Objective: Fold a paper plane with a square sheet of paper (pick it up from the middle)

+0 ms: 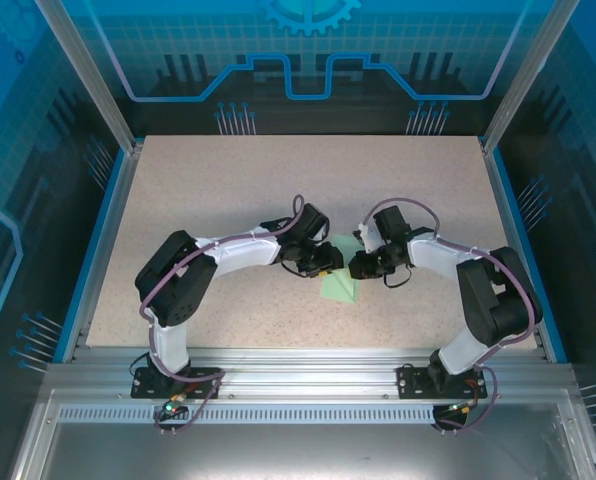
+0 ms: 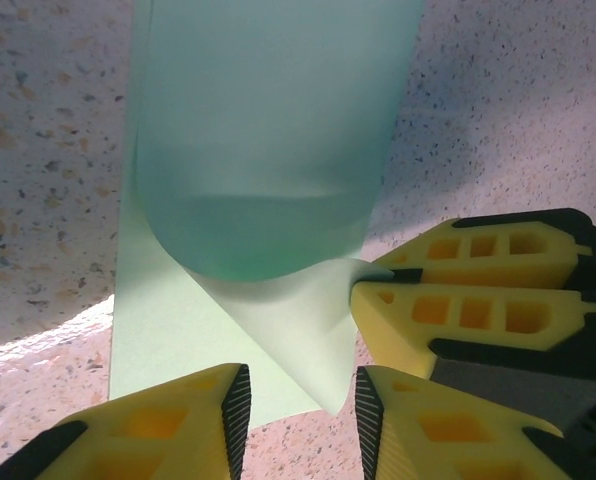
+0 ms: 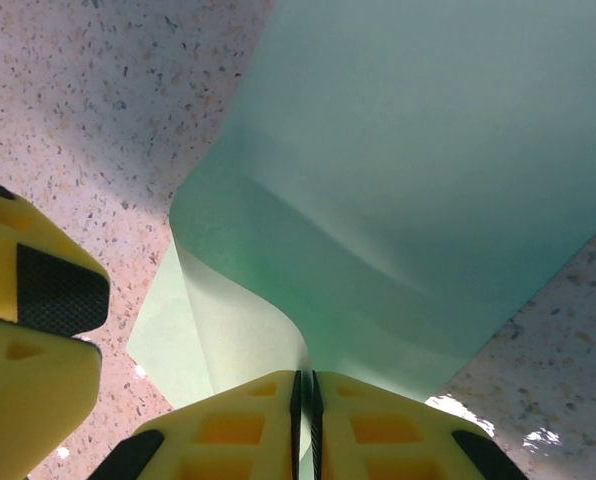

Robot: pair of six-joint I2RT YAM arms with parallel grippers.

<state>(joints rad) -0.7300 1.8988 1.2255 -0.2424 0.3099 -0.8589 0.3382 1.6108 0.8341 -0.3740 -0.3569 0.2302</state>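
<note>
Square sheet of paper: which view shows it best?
Left wrist: the sheet, its curled flap, flat lower layer and the right jaws pinching its edge. Right wrist crops it; top external gives a small green patch.

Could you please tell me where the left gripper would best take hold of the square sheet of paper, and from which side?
Probably the loose corner of the square sheet of paper, which lies between the left gripper's open fingers. Come in low along the table from the gripper's present side. The right gripper pinches the curled-over edge, so the corner is the free, thin part.
</note>
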